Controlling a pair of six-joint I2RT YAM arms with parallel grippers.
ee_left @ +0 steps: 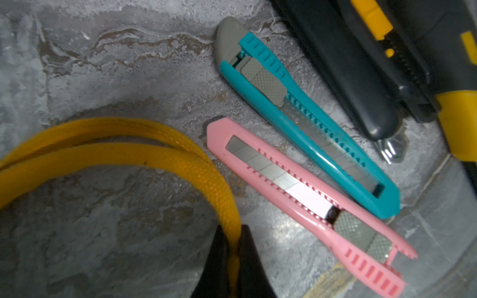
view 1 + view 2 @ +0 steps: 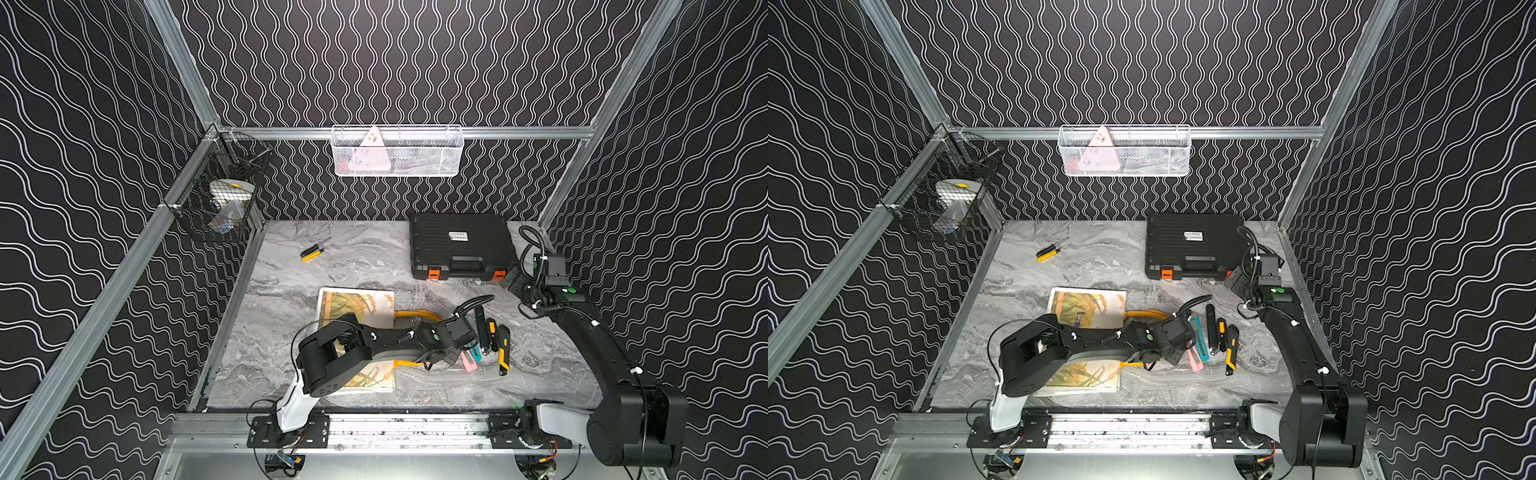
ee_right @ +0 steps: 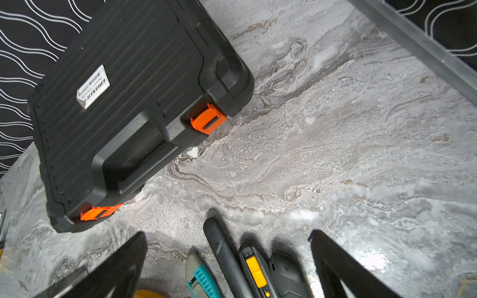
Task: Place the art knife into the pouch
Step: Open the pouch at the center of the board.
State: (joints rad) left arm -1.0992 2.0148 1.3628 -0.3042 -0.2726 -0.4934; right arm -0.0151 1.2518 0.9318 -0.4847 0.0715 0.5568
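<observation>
The white printed fabric pouch lies flat, left of centre. The left gripper is clamped on its yellow woven loop handle. Just to the right, a pink plastic snap-blade knife, a teal one and three black and yellow knives lie in a row. The right gripper hovers over their far ends, jaws wide apart.

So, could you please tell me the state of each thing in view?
pouch, lying flat.
left end effector, shut on the pouch's yellow handle.
right end effector, open, empty.
black case, lid closed.
pink knife, blade retracted.
teal knife, blade retracted.
</observation>
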